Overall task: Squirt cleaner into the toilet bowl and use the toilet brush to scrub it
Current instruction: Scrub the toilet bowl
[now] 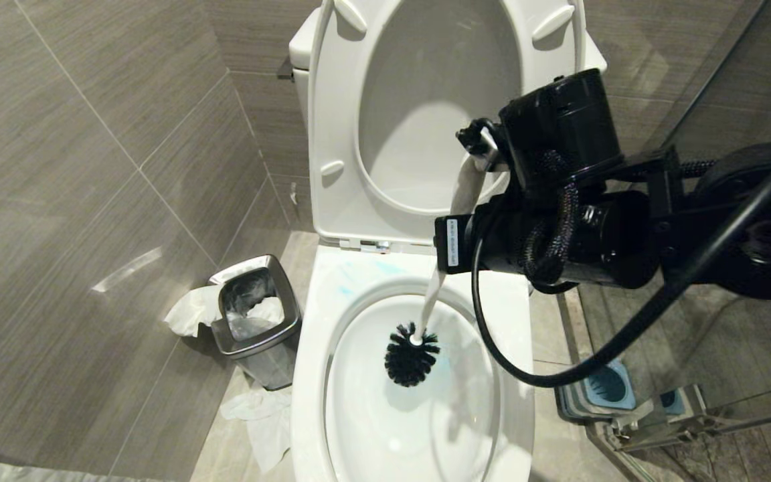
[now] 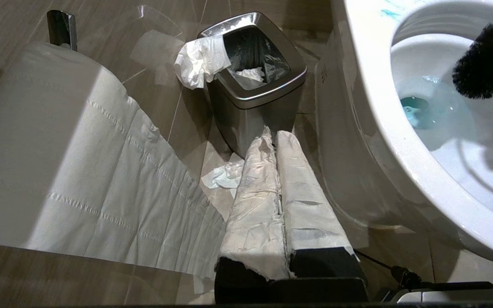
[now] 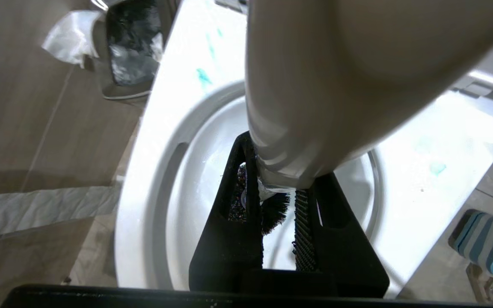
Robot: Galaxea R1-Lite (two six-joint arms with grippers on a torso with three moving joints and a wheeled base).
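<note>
Waste bin: well off to the left of the working gripper, on the floor beside the toilet, crumpled tissue spilling over its rim; plays no part in the scrub.
Left gripper: parked low beside the bowl's outer wall, paper-wrapped fingers pressed together on nothing; probably kept out of the brush's sweep.
Cleaner: below the working gripper, tinting the water blue-green, with smears on the rim; reads as the squirt step done.
Toilet bowl: directly beneath the right gripper, seat and lid raised so the basin lies open.
Toilet brush: handle slants down from the gripper, black head inside the basin, above the waterline.
Right gripper: above the bowl's back rim, clamped on the handle near its flared top; the high hold probably keeps the arm clear of the basin.
</note>
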